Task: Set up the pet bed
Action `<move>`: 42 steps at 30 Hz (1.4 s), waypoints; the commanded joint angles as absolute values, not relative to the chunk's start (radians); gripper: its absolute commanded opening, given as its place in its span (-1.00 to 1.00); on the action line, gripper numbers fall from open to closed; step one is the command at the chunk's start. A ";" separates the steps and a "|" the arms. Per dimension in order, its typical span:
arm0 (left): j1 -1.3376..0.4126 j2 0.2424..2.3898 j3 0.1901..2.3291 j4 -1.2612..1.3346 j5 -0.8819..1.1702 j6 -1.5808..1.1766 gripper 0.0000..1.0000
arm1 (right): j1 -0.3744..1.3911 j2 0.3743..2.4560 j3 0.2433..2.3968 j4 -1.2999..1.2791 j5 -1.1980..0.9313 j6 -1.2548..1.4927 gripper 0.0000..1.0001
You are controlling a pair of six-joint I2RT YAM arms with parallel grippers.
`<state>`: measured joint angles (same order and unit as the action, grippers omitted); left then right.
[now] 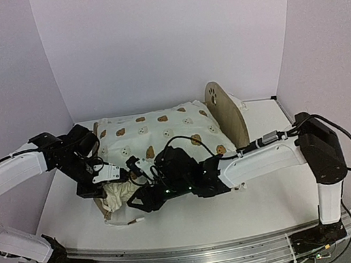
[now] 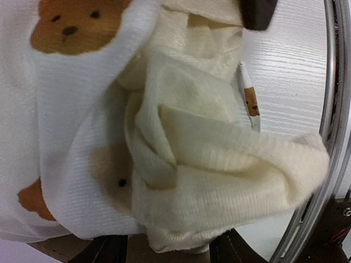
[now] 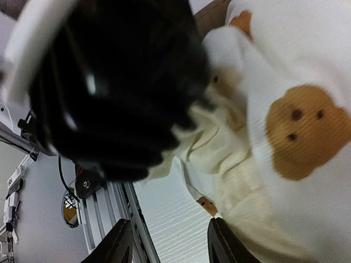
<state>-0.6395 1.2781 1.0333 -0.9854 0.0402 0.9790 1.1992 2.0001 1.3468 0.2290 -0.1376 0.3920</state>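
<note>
The pet bed lies across the table, its rounded wooden headboard with a paw cutout standing at the right. Cream bear-print bedding covers the rest of it. Both grippers meet at the bed's foot end. My left gripper has its jaws apart, and a bunched fold of the bedding's ruffle hangs between its fingers. My right gripper is open over bare table, its right finger against the bedding's edge. The left arm fills the upper left of that view as a black blur.
An aluminium rail runs along the near edge of the white table. Lilac walls close in the back and both sides. A small white thing lies behind the headboard.
</note>
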 commanded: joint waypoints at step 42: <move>-0.519 1.369 1.428 -0.995 -0.074 0.813 -1.00 | 1.170 2.253 1.674 0.262 0.029 0.486 -0.16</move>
<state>-0.5536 1.4257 1.4653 -0.9530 0.0048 0.8019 1.1679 2.2101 1.6241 0.2679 0.0715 0.4349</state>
